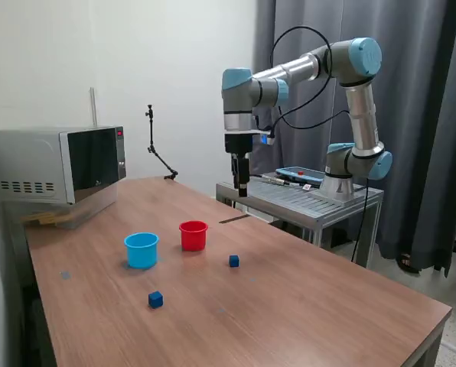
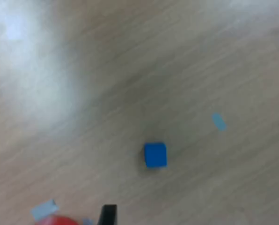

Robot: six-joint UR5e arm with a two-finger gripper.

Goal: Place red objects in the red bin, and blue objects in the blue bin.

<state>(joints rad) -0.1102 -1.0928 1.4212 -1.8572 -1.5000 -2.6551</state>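
Two blue cubes (image 1: 234, 261) (image 1: 155, 300) on table, well below raised end effector (image 1: 242, 191).

We see the gripper (image 1: 242, 191) raised above the table (image 1: 304, 306); below it stand the red bin (image 1: 193, 235), blue bin (image 1: 141, 250) and two blue cubes (image 1: 233, 261) (image 1: 155, 300).

A microwave (image 1: 56, 166) sits on the wooden table (image 1: 304, 306), with a metal cart (image 1: 304, 202) and grey curtain (image 1: 434, 115) behind.

A round red plastic cup (image 1: 193, 235), a round light blue plastic cup (image 1: 141, 250) and two small dark blue cubes (image 1: 155, 300) (image 1: 234, 261) are pictured on a brown wood-grain table (image 1: 312, 306).
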